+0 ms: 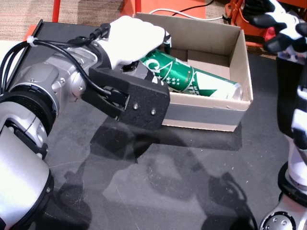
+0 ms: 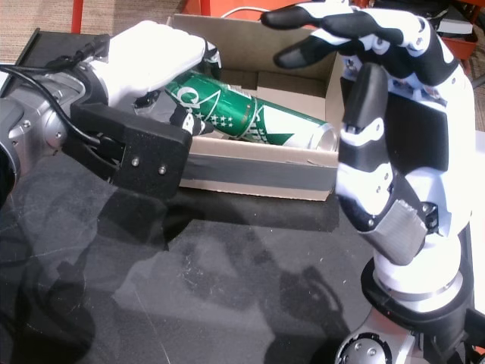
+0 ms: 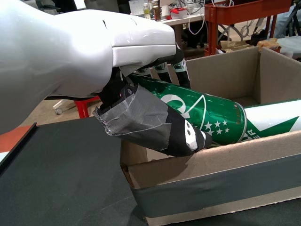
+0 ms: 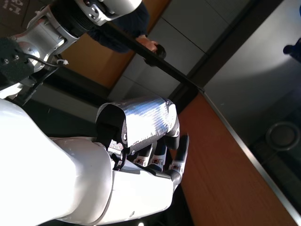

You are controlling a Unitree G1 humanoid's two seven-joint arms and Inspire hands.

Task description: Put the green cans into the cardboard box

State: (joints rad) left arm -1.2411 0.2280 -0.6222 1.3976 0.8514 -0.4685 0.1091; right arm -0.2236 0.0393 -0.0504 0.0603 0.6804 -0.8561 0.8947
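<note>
My left hand [image 1: 132, 40] [image 2: 151, 64] [image 3: 94, 47] is half open around a green can [image 1: 168, 72] [image 2: 220, 106] [image 3: 211, 110] tilted inside the left end of the cardboard box [image 1: 242, 57] [image 2: 258, 171] [image 3: 211, 179]. What looks like a second green and white can [image 1: 216, 86] [image 2: 295, 129] [image 3: 277, 122] lies end to end with it along the box's front wall. My right hand [image 1: 283, 24] [image 2: 379, 114] [image 4: 150, 141] is raised to the right of the box, open, holding nothing.
The box stands at the back of a black table [image 1: 168, 182] [image 2: 227, 288]. Orange frames [image 1: 158, 5] and a white cable [image 1: 187, 14] lie behind the box. A person's head [image 4: 148, 44] shows in the right wrist view.
</note>
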